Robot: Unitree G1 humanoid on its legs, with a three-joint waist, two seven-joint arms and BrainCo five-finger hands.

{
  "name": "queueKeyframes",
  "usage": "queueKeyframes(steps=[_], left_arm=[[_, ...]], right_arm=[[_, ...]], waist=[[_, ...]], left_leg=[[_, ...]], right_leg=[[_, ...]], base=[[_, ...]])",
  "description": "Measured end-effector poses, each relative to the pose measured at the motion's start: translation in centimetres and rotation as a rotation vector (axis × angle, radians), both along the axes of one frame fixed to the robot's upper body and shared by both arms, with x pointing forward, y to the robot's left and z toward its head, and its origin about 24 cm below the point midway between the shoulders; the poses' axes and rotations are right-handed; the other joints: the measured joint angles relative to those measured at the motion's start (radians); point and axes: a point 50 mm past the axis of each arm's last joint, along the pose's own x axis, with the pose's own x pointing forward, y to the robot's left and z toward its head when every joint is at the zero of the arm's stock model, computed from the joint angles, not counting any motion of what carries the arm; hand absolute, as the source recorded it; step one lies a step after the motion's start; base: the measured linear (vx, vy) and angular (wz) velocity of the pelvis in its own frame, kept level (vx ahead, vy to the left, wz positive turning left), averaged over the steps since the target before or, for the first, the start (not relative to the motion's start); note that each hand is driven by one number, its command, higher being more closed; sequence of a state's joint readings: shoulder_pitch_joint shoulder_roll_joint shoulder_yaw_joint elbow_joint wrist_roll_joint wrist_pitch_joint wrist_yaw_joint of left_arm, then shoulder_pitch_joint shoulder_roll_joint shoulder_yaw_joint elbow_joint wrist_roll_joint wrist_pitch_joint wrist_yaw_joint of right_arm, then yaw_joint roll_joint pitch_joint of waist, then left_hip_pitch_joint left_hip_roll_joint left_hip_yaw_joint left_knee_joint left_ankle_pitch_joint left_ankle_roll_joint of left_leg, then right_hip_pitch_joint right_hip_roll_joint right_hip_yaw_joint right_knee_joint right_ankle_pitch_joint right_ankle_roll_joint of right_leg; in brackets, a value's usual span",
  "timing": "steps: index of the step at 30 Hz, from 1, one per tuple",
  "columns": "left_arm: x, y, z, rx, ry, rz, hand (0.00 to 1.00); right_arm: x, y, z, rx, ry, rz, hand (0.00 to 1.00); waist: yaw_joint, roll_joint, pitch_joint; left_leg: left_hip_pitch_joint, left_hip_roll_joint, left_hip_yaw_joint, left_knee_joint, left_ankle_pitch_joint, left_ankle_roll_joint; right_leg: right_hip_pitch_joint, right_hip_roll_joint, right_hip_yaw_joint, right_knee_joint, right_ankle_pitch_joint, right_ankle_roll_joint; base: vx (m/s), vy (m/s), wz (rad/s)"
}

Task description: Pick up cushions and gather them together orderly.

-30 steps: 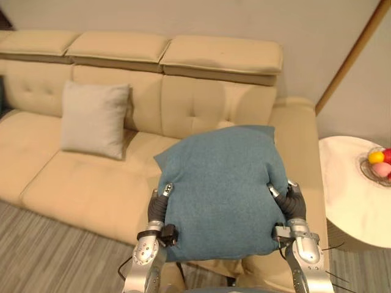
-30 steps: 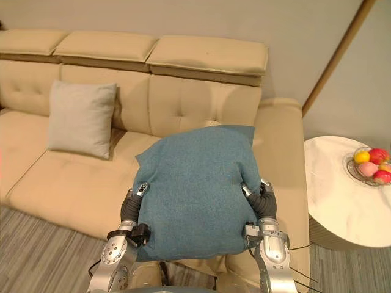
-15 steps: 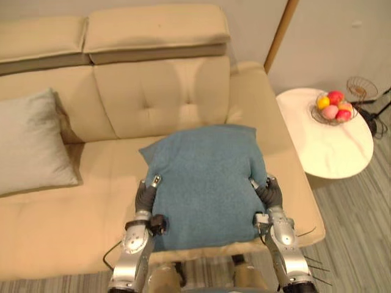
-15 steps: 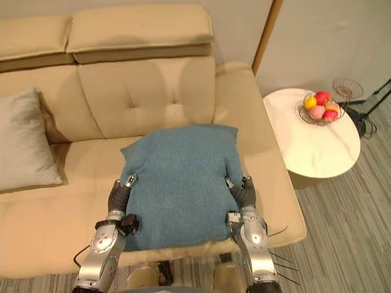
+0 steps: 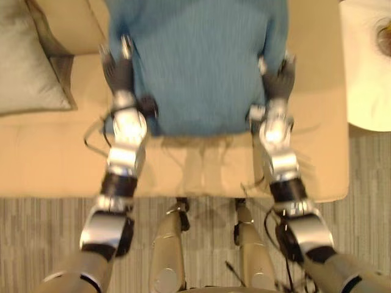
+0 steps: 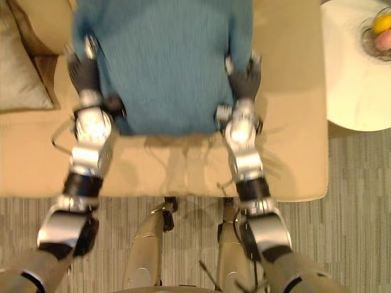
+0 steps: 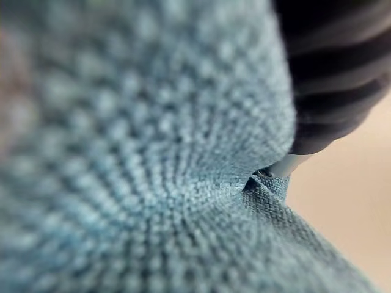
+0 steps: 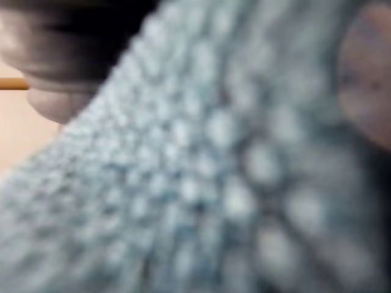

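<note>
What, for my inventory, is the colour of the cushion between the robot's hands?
Plain teal blue cushion; clearest in the left eye view.

Bright even light; soft shadow under cushion (image 5: 195, 61) on sofa (image 5: 201, 174).

A teal cushion (image 5: 198, 61) is held flat over the sofa (image 5: 195, 165), a grey cushion (image 5: 27, 64) lying left of it.

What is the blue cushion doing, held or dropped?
Held: the blue cushion sits squeezed between the left hand and right hand, over the sofa.
</note>
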State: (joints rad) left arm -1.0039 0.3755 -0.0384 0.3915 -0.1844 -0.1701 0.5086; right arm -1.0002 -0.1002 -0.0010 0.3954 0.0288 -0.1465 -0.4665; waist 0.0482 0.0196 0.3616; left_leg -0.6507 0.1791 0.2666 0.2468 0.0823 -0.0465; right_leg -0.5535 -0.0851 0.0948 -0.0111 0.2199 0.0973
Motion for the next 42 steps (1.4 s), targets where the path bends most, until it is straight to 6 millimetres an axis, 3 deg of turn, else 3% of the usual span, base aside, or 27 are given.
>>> queueKeyframes(steps=[1, 7, 12, 15, 22, 24, 27, 31, 35, 38, 39, 42], left_arm=[[0.4, 0.4, 3.8, 0.003, -0.053, 0.032, 0.00], [1.0, -0.2, 8.8, -0.050, -0.079, 0.012, 0.00], [1.9, 0.5, 8.6, -0.107, -0.009, -0.049, 0.00], [2.6, 0.6, 7.9, -0.101, 0.036, -0.074, 0.00], [4.3, 0.1, 2.5, -0.081, 0.195, -0.127, 0.00], [4.6, 0.9, 0.3, -0.100, 0.242, -0.116, 0.00], [4.4, 1.7, -1.4, -0.112, 0.256, -0.111, 0.00], [3.3, 3.4, -3.2, -0.118, 0.240, -0.082, 0.00], [-0.6, 5.3, -5.7, -0.029, 0.155, -0.030, 0.00], [-4.7, 5.4, -10.7, -0.038, 0.154, -0.034, 0.00], [-5.4, 5.4, -11.8, -0.049, 0.171, -0.041, 0.00], [-9.0, 4.7, -19.2, -0.109, 0.378, -0.091, 0.00]], right_arm=[[0.5, 0.2, 3.2, 0.010, -0.046, -0.016, 0.00], [1.7, -1.4, 6.9, 0.106, -0.035, -0.030, 0.00], [2.1, -2.5, 8.4, 0.171, -0.014, 0.017, 0.00], [2.5, -3.2, 7.9, 0.198, 0.023, 0.022, 0.00], [3.7, -3.1, 4.5, 0.153, 0.144, 0.050, 0.00], [4.1, -3.1, 2.3, 0.147, 0.194, 0.057, 0.00], [4.3, -4.0, -1.1, 0.168, 0.269, 0.037, 0.00], [2.8, -5.1, -1.8, 0.172, 0.200, 0.045, 0.00], [-1.2, -8.4, -2.5, 0.033, 0.047, -0.062, 0.00], [-5.1, -11.3, -7.2, -0.083, 0.084, -0.184, 0.00], [-5.8, -11.6, -8.1, -0.101, 0.101, -0.201, 0.00], [-9.1, -11.3, -13.9, -0.214, 0.266, -0.177, 0.00]], waist=[[-0.004, 0.001, 0.020], [-0.006, 0.002, 0.026], [-0.004, 0.004, 0.058], [-0.004, 0.004, 0.068], [-0.007, 0.005, 0.069], [-0.010, 0.006, 0.070], [-0.014, 0.007, 0.070], [-0.010, 0.008, 0.070], [0.005, 0.009, 0.071], [0.012, 0.010, 0.072], [0.012, 0.010, 0.071], [0.022, 0.008, 0.067]], left_leg=[[-0.009, -0.010, -0.015, -0.050, 0.045, 0.003], [-0.054, -0.027, -0.064, -0.163, 0.122, -0.002], [-0.076, -0.030, -0.084, -0.254, 0.180, -0.011], [-0.091, -0.025, -0.093, -0.273, 0.191, -0.011], [-0.091, -0.023, -0.077, -0.276, 0.191, -0.013], [-0.075, -0.023, -0.069, -0.279, 0.191, -0.013], [-0.056, -0.019, -0.067, -0.285, 0.193, -0.018], [-0.041, -0.012, -0.068, -0.301, 0.195, -0.028], [0.013, -0.018, -0.073, -0.297, 0.202, -0.029], [0.111, -0.022, -0.108, -0.273, 0.173, -0.041], [0.124, -0.023, -0.116, -0.261, 0.159, -0.040], [0.179, -0.026, -0.126, -0.159, 0.069, -0.040]], right_leg=[[-0.014, -0.003, -0.019, -0.012, 0.012, -0.006], [-0.068, -0.002, -0.080, -0.027, 0.017, -0.012], [-0.111, -0.003, -0.124, -0.030, 0.017, -0.012], [-0.127, -0.003, -0.144, -0.030, 0.017, -0.012], [-0.136, -0.002, -0.145, -0.022, 0.014, -0.016], [-0.136, -0.001, -0.145, 0.000, -0.002, -0.030], [-0.138, 0.005, -0.147, 0.041, -0.028, -0.034], [-0.150, 0.012, -0.150, 0.083, -0.048, -0.040], [-0.129, 0.002, -0.156, 0.170, -0.108, -0.037], [-0.025, -0.020, -0.202, 0.237, -0.180, -0.040], [-0.008, -0.022, -0.207, 0.252, -0.192, -0.039], [0.078, -0.038, -0.225, 0.301, -0.262, -0.038]], base=[[-0.07, -0.021, 0.29], [-0.03, -0.023, 0.25], [0.01, -0.005, 0.14], [0.02, 0.038, 0.10], [0.00, 0.058, -0.03], [-0.03, 0.051, -0.09], [-0.05, 0.042, -0.04], [-0.05, 0.012, 0.00], [-0.01, -0.009, 0.14], [0.03, -0.036, 0.44], [0.04, -0.044, 0.41], [0.01, -0.049, 0.24]])
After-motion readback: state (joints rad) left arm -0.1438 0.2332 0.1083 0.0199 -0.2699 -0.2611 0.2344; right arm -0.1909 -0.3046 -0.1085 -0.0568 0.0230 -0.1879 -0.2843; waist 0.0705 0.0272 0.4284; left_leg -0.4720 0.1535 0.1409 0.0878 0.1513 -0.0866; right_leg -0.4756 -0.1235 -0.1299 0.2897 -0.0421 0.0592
